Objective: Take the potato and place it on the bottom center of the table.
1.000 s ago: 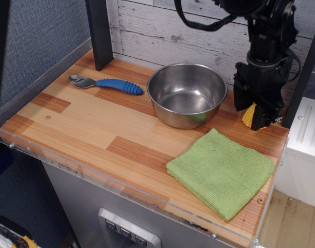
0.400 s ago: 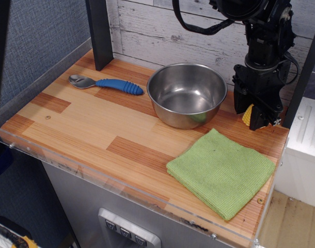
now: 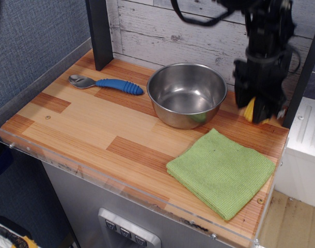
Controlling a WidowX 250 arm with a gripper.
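Observation:
The potato [image 3: 249,109] is a small yellow ridged toy, mostly hidden between the black fingers of my gripper [image 3: 256,110]. My gripper is shut on it and holds it just above the back right corner of the wooden table [image 3: 85,116], to the right of the steel bowl. The arm is motion-blurred. Only a yellow sliver of the potato shows.
A steel bowl [image 3: 187,94] stands at the back centre. A blue-handled spoon [image 3: 105,83] lies at the back left. A folded green cloth [image 3: 221,171] lies at the front right. A black post [image 3: 99,32] stands at the back left. A clear acrylic rim [image 3: 95,178] edges the front.
My gripper has risen a little with the potato held in it, lifting it off the table at the back right. Nothing else has moved.

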